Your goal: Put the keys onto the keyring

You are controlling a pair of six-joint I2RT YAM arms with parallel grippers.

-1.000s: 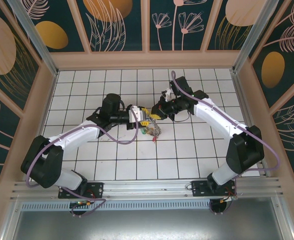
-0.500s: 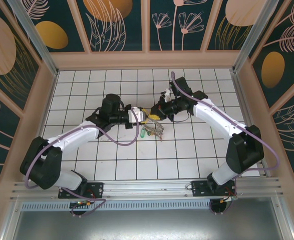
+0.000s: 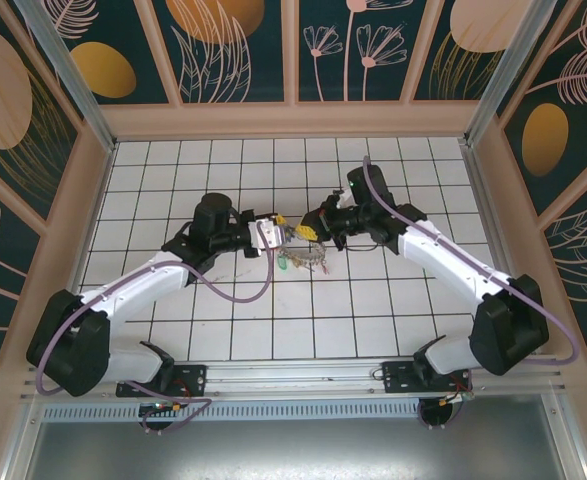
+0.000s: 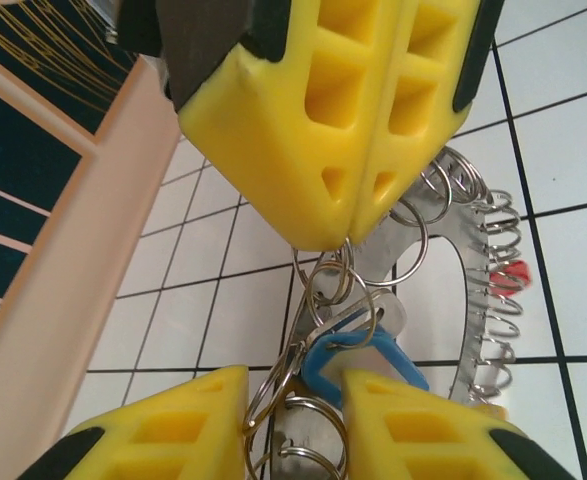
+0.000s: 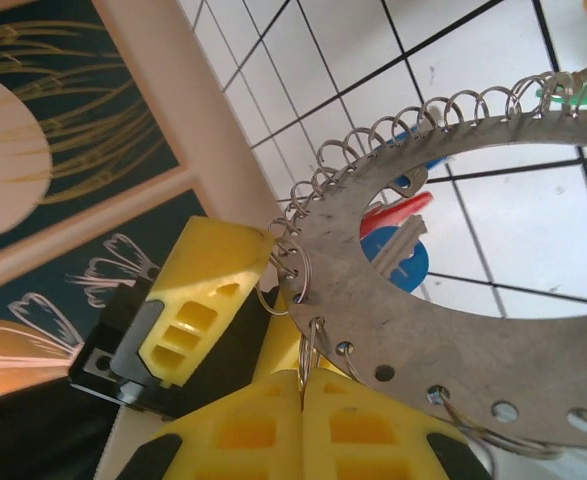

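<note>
- Both arms meet over the white tiled table (image 3: 223, 320); the step looks like threading a key.
- Right gripper (image 5: 303, 388) is clamped shut on the keyring (image 5: 533, 370), at the table's centre.
- Left gripper (image 4: 293, 390) is part-open astride the blue key (image 4: 358, 362); grip unclear.
- Next, probably: pinch firmly, then work it onto a ring.

The table (image 3: 373, 310) is a flat floor of white square tiles with thin dark joints.

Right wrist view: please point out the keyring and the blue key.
keyring (image 5: 493, 350), right wrist view, flat grey band below the hole.
blue key (image 5: 408, 272), right wrist view, round plastic head.
</note>
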